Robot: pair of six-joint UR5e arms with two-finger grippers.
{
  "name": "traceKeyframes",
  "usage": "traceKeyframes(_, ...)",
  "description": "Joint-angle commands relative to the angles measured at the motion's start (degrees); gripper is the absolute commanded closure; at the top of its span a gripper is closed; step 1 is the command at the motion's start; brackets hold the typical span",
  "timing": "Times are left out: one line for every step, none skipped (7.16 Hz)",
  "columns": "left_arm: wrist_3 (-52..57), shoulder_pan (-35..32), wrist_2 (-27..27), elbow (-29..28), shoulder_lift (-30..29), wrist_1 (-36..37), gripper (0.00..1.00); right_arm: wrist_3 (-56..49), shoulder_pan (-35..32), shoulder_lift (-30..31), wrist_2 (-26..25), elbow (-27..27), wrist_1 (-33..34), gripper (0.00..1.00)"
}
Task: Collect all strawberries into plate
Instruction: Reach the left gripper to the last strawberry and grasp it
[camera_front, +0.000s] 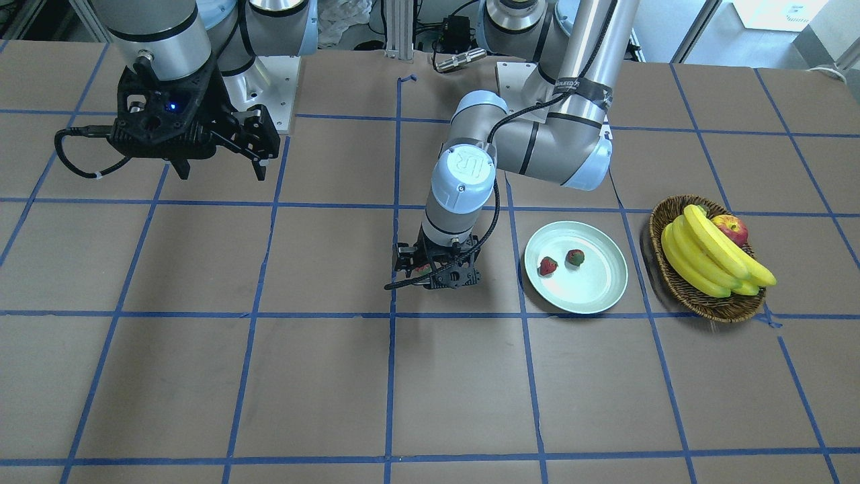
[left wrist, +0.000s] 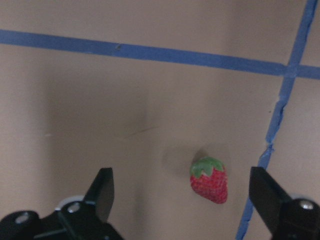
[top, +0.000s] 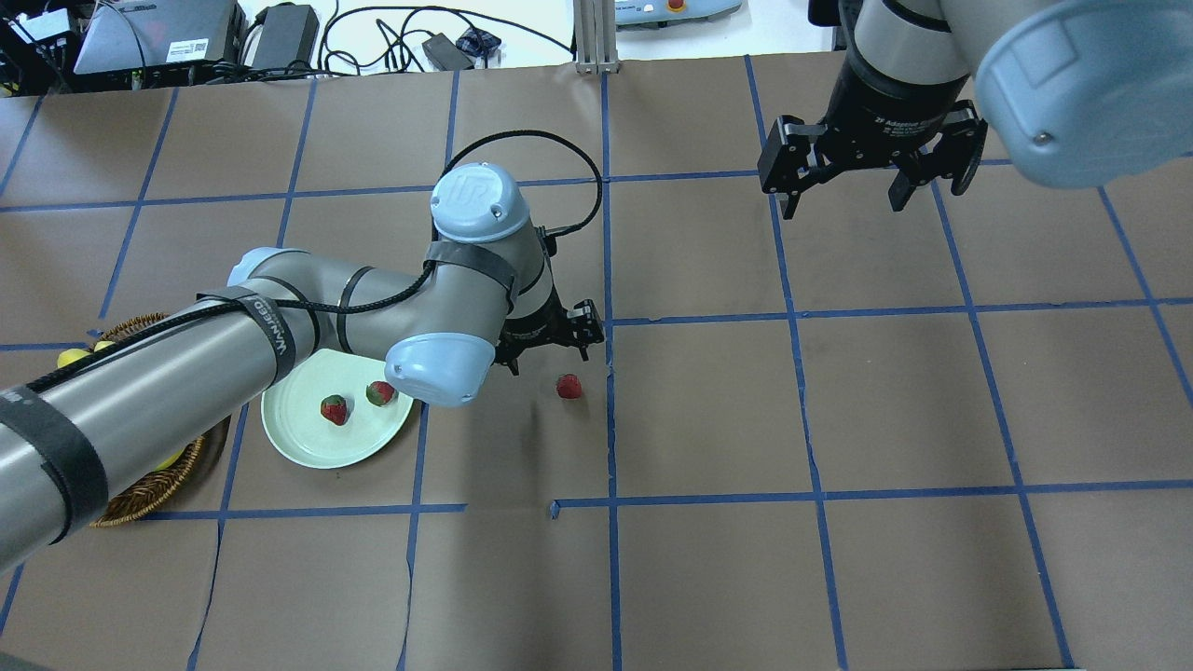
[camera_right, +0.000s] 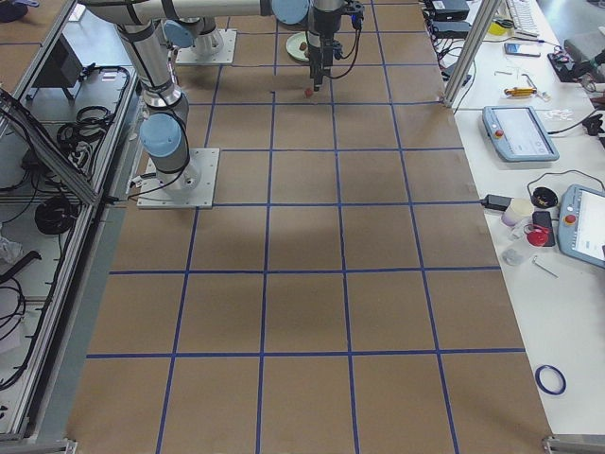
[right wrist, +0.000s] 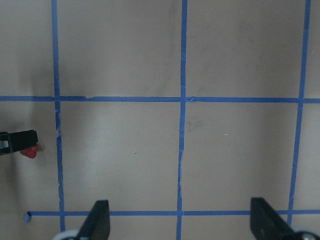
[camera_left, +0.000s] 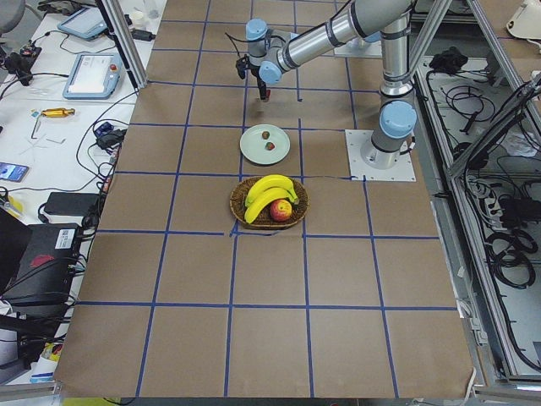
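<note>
Red strawberries (top: 334,409): three; two lie inside plate (top: 308,457), off its rim.
Third strawberry (left wrist: 209,180): on table (top: 708,578), beside blue tape line (left wrist: 272,135), under left gripper (left wrist: 182,187).
Left gripper: fingers wide apart, holding nothing.
Right gripper (top: 843,200): wide open, empty, well apart.
Room: bare table between third strawberry and plate.

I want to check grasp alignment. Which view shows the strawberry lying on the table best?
The left wrist view: the strawberry is large, cap visible, framed by the open left gripper. Overhead shows it small but clear; right wrist, a red sliver; front, mostly hidden behind the gripper.
</note>
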State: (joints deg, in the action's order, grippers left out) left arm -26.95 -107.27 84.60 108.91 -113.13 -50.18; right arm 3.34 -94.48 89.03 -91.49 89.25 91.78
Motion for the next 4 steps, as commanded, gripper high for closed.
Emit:
traceKeyframes(-3.09, -1.53, -0.13, 0.34, -1.56, 0.17, 0.29, 0.0, 0.0, 0.0, 0.0, 0.04, 0.07, 0.0)
traceKeyframes(-3.28, -1.54, -0.14, 0.34, -2.0, 0.17, 0.47, 0.0, 0.0, 0.0, 0.0, 0.04, 0.07, 0.0)
traceKeyframes(-3.46, -1.54, 0.04, 0.25, -1.83, 0.08, 0.63, -0.09, 0.0, 0.0, 0.0, 0.04, 0.07, 0.0)
traceKeyframes(-2.68, -1.54, 0.13, 0.16, -1.74, 0.08, 0.83, 0.0, 0.0, 0.0, 0.0, 0.04, 0.07, 0.0)
